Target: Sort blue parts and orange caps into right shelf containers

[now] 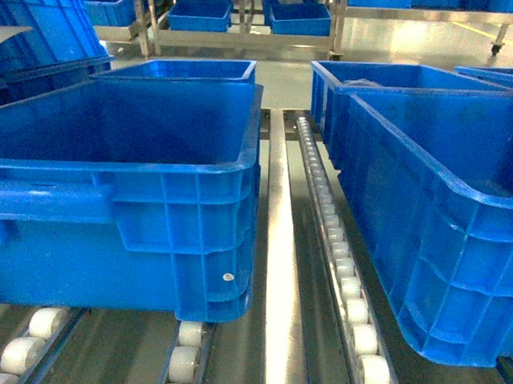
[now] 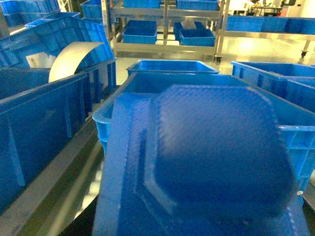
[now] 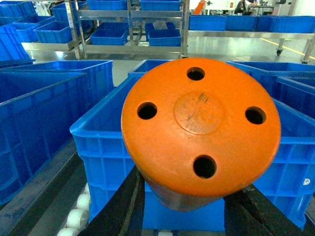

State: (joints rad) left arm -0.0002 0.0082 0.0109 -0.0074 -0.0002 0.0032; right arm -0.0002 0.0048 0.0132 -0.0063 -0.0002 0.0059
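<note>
You will find no text, brand, number or sign that can be read: the small white round sticker [image 1: 228, 277] on the ribbed wall of the large bright blue plastic bin [image 1: 137, 230] is too small to make out.

Ahead of me a pale, glossy floor [image 1: 397, 33] catches bright overhead light. Across it stands a low stainless-steel trolley rack [image 3: 132, 29] on castors. Far back, past the rack, everything is too blurred to make out.
</note>
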